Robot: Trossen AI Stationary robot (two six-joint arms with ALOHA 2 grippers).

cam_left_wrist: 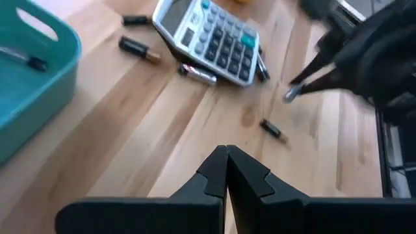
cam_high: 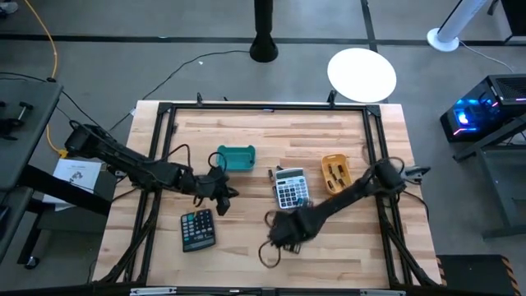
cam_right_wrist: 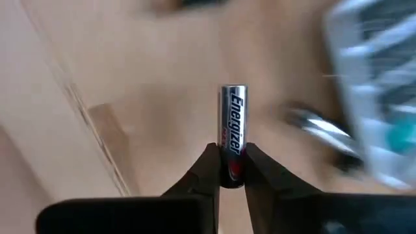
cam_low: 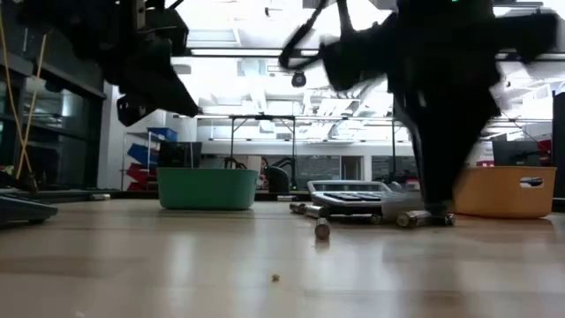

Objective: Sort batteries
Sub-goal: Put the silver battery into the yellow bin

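Observation:
My right gripper (cam_high: 283,230) is down at the table in front of the grey calculator (cam_high: 289,189), shut on a silver battery (cam_right_wrist: 233,117). Above the wood between the teal tray (cam_high: 237,157) and the dark calculator (cam_high: 197,228), my left gripper (cam_left_wrist: 226,153) hovers shut and holds nothing. Loose batteries lie on their sides around the grey calculator (cam_left_wrist: 138,49) (cam_left_wrist: 197,73) (cam_left_wrist: 272,129). One dark battery (cam_left_wrist: 26,60) lies in the teal tray. The yellow tray (cam_high: 336,173) holds several. My right gripper pinches the silver battery between its two fingertips at one end (cam_right_wrist: 232,162). The fingers come from above, pointing down. The rest of the battery sticks out level from the fingers, low at the table top (cam_low: 413,217).
A dark frame (cam_high: 164,111) runs round the wooden table. One battery (cam_low: 322,230) lies alone on the wood nearer the front edge. Bare wood stretches in front of both calculators.

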